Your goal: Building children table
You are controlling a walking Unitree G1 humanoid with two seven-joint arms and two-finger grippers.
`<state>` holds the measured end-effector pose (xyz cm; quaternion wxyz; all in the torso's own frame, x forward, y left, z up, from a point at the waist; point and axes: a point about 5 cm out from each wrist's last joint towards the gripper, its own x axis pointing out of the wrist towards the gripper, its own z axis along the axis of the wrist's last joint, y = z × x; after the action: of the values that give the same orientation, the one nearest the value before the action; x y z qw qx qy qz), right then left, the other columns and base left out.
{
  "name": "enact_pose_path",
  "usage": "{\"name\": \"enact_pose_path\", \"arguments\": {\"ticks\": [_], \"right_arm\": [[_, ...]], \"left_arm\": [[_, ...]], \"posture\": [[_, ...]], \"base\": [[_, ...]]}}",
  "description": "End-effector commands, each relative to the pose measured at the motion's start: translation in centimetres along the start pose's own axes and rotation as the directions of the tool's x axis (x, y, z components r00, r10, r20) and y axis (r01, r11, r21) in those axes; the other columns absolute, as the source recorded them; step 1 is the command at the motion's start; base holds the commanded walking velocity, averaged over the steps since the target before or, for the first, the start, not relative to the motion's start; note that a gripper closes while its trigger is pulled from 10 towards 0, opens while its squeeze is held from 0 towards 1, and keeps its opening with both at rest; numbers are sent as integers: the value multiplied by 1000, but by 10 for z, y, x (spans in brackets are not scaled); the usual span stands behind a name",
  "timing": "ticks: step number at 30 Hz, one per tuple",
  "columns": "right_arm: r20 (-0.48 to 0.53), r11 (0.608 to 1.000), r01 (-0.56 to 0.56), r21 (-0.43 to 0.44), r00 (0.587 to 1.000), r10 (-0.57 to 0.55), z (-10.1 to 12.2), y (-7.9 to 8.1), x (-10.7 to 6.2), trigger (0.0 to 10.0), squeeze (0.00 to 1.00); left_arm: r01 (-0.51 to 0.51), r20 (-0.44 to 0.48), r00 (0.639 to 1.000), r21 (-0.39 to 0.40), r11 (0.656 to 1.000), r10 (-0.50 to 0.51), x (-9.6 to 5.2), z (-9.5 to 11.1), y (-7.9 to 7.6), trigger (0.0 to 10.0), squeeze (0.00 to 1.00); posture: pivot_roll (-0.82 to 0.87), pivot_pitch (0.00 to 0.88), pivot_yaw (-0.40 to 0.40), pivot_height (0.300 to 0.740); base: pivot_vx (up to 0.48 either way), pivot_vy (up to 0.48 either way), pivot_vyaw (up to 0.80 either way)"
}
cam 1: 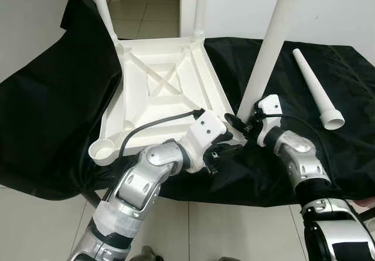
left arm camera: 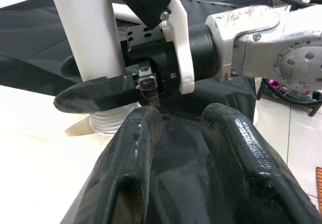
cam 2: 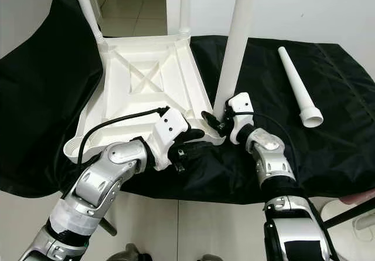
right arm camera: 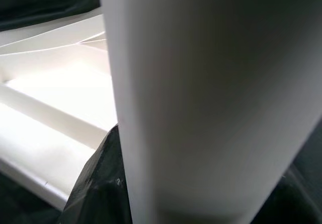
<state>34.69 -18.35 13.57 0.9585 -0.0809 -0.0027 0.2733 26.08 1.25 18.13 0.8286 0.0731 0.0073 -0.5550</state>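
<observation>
We hover our left gripper (cam 1: 218,153) over the black cloth just beside the upturned white plastic tabletop (cam 1: 161,82), fingers narrowly parted, holding nothing. Our right gripper (cam 1: 237,122) clamps the upright white tapered leg (cam 1: 270,44) at its near-right corner socket. We should keep the leg vertical and press it straight down. The socket joint itself is hidden; the last leg (cam 1: 316,89) lies apart

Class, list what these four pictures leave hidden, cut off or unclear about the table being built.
1. Tops of the standing legs: cut off by the top edge in both eye views, including the leg held by the right claw.
2. That leg's seating in the tabletop corner: hidden behind both claws.
3. Right wrist view: leg too close, blurred.
4. Left claw: nothing between its fingers; purpose unclear.
</observation>
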Motion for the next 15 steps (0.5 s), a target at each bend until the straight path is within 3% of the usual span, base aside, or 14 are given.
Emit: {"name": "enact_pose_path", "arguments": {"ticks": [1, 15], "right_arm": [[-118, 999, 33, 22, 993, -31, -25, 3, -8, 10000, 0], [-98, 961, 240, 140, 969, -228, -23, 24, -4, 10000, 0]], "left_arm": [[-103, -16, 995, 3, 995, 103, -2, -1, 8, 10000, 0], [-104, -16, 994, -2, 995, 104, -3, -3, 6, 10000, 0]], "posture": [[-33, 0, 27, 740], [-36, 0, 16, 740]], "base": [[0, 0, 0], [0, 0, 0]]}}
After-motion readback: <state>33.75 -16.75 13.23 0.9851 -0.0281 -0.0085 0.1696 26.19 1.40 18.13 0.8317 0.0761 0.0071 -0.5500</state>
